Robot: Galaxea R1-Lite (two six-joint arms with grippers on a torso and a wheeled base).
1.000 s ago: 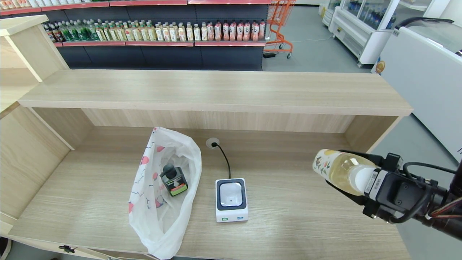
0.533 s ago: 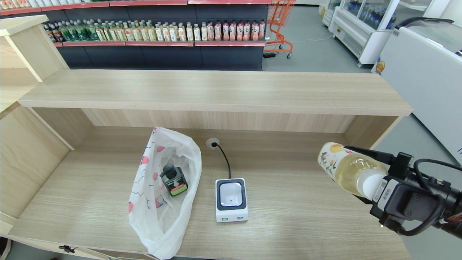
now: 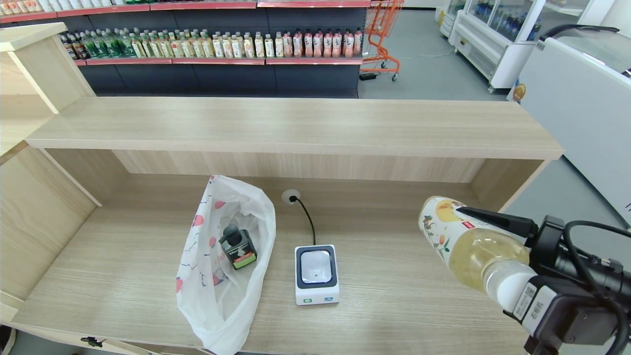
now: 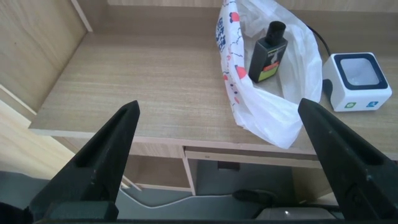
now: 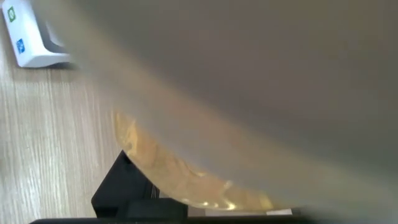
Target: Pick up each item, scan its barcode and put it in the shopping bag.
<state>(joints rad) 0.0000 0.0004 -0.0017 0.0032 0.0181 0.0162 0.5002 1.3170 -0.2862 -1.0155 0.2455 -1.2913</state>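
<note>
- The drink bottle (image 3: 468,241) is up in the air above the 3 o'clock end of the bench (image 3: 394,305), clamped in the right gripper (image 3: 456,236). It is well apart from the scanner (image 3: 316,273).
- The jaws are closed on the bottle's sides. One black finger lies along its upper flank; the other is hidden beneath it.
- The right arm comes in from 4 o'clock in the head view. It holds the bottle tilted, with the base toward 10 o'clock and the white cap back at the wrist.
- The bottle is clear, smooth plastic, round-bodied and full of pale yellow liquid, with a fruit-printed wrap at its base end. In the right wrist view it is a yellow blur (image 5: 174,168) near the scanner's corner (image 5: 31,43).
- The left gripper (image 4: 217,104) hangs off the bench's near edge, its jaws spread wide and holding nothing.
- The scanner is a white box with a dark-framed glass window. Its black cable (image 3: 306,217) runs toward 11 o'clock to a round port.
- At the scanner's 9 o'clock lies the shopping bag (image 3: 217,296), thin white crinkled plastic with red spots and an open mouth.
- A dark capped bottle (image 3: 238,246) lies inside the shopping bag.
- The bench is pale wood grain, and a raised ledge (image 3: 296,123) runs along its 12 o'clock side.
</note>
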